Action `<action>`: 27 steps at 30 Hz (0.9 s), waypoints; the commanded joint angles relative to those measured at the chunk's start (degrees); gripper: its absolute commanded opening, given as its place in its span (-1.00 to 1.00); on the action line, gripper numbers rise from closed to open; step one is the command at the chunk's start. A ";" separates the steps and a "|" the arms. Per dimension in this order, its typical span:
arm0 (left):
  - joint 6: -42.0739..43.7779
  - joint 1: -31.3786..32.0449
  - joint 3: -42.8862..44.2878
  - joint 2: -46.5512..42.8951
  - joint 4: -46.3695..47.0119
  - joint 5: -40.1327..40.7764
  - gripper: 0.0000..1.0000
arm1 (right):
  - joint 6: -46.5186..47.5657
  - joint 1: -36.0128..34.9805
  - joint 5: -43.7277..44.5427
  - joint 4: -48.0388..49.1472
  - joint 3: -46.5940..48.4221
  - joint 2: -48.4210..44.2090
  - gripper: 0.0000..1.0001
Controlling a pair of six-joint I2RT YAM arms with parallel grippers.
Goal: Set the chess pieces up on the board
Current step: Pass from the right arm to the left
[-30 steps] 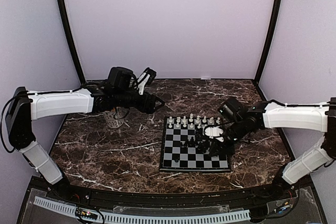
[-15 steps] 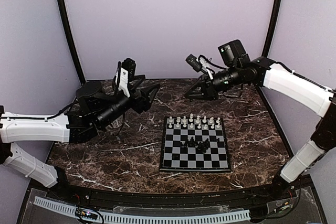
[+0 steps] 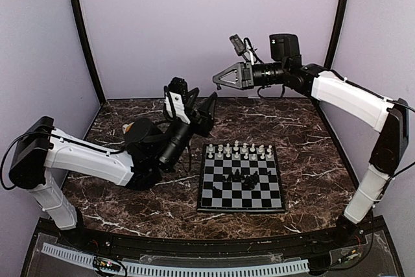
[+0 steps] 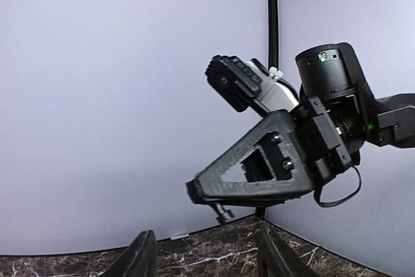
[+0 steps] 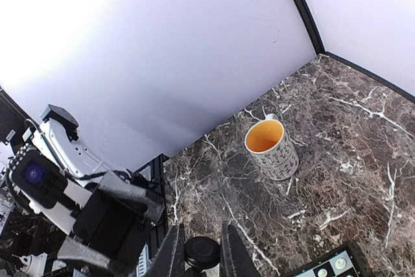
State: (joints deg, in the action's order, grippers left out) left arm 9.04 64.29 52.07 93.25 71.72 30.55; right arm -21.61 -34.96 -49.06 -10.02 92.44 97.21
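Two rows of white chess pieces [image 3: 244,150] line the far edge of the board [image 3: 217,200]; black chess pieces [image 3: 243,176] cluster mid-board. Both claws hang well above it: the left gripper [image 3: 204,105], nearer, spread and empty; the right gripper [image 3: 219,80] pinching a small black piece [image 5: 202,251].

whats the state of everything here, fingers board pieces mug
left fingers, open, holding nothing
right fingers, shut on a black piece, held high
board, lying flat
white pieces, standing along its far edge
black pieces, bunched mid-board, not set up
mug, upright, nothing seen inside
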 commanded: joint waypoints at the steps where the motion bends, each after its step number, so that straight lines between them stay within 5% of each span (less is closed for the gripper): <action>1: 7.45 2.77 6.41 3.93 12.30 4.15 0.06 | -9.41 0.16 -2.70 9.08 1.32 0.69 -0.71; 27: 9.99 3.36 20.31 15.93 9.72 15.39 -0.27 | -23.22 0.22 -7.67 26.88 -7.28 -1.52 -0.69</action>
State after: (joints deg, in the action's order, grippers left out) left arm 17.58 67.66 70.48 109.10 80.90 43.79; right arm -44.05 -34.81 -55.37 13.13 85.58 97.49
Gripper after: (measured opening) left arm 0.370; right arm 0.162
